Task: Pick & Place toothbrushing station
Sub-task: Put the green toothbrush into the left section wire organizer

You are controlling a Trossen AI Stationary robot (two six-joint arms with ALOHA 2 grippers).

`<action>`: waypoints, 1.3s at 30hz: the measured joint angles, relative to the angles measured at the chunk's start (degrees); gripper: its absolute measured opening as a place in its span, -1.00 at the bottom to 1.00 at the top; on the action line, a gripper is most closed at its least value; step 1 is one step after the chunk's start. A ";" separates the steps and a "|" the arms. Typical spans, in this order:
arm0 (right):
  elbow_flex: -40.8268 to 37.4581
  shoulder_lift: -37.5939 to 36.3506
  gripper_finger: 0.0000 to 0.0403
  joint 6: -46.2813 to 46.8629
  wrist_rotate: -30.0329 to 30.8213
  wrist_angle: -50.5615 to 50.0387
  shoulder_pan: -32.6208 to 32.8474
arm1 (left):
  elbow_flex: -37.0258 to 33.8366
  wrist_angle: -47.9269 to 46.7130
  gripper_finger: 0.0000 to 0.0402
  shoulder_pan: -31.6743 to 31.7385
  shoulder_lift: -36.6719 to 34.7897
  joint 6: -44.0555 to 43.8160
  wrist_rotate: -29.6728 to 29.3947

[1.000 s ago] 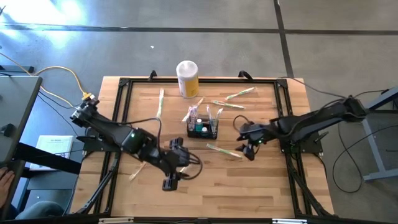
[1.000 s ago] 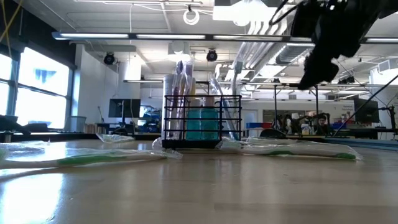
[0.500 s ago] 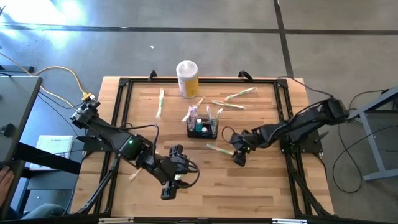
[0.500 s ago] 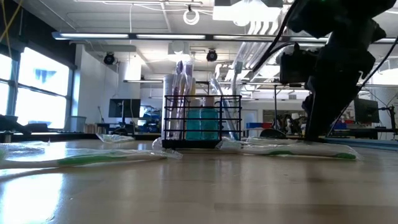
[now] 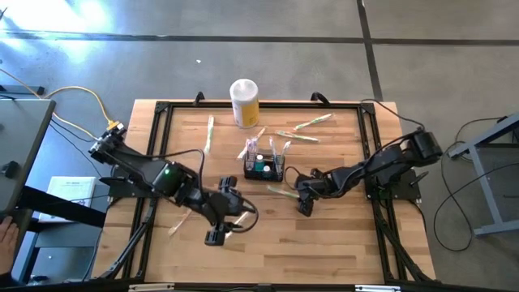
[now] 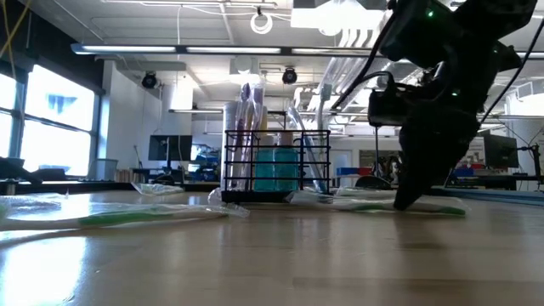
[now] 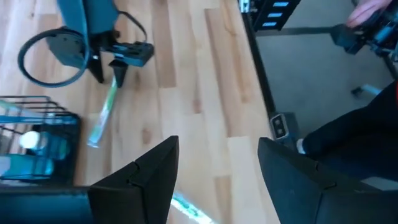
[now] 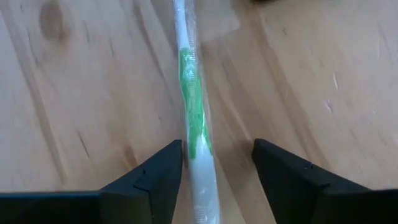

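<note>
The toothbrushing station, a small black wire basket point(image 5: 264, 166) point(image 6: 276, 166) holding wrapped brushes and a teal bottle, stands mid-table. To its right a wrapped green-and-white toothbrush point(image 5: 281, 193) point(image 8: 194, 118) lies flat on the wood. My right gripper point(image 5: 303, 207) point(image 8: 217, 146) is down at this brush, open, one finger on each side of the handle. My left gripper point(image 5: 213, 236) point(image 7: 217, 143) hangs open above the table's near left part, with nothing clearly between its fingers. My right gripper comes from above, slanting down, and its fingers straddle the toothbrush's green handle part point(image 8: 198, 140), set across the brush. One finger point(image 8: 168, 168) stands right beside the wrapper; I cannot tell whether it touches. The brush lies flat on the table.
A tall yellow-and-white canister point(image 5: 244, 101) stands at the far edge. More wrapped toothbrushes lie loose: far left point(image 5: 208, 134), far right point(image 5: 312, 122) point(image 5: 296, 135), near left point(image 5: 180, 223). A black frame point(image 5: 154, 154) borders the tabletop.
My right gripper has come down from well above the table to the toothbrush right of the basket, moving a little toward the table's left edge and tipping more steeply downward. Its fingertips now stand at table level beside the brush.
</note>
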 joint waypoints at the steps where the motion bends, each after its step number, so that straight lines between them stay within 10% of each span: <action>1: 0.03 0.15 -0.05 1.08 0.31 0.29 -0.03 | 0.01 -0.50 0.08 0.38 -0.15 0.67 0.22; 18: -0.30 0.34 -0.46 11.33 -0.64 2.32 1.32 | 0.02 -1.22 0.08 4.65 -2.11 7.10 15.09; 27: -0.32 0.38 -0.91 11.27 -3.95 2.85 1.39 | 0.02 -4.24 0.08 3.44 -2.11 6.24 15.79; 39: -0.61 0.64 -0.93 11.59 -7.58 6.12 1.52 | 0.02 -5.79 0.08 2.38 -2.11 6.29 15.92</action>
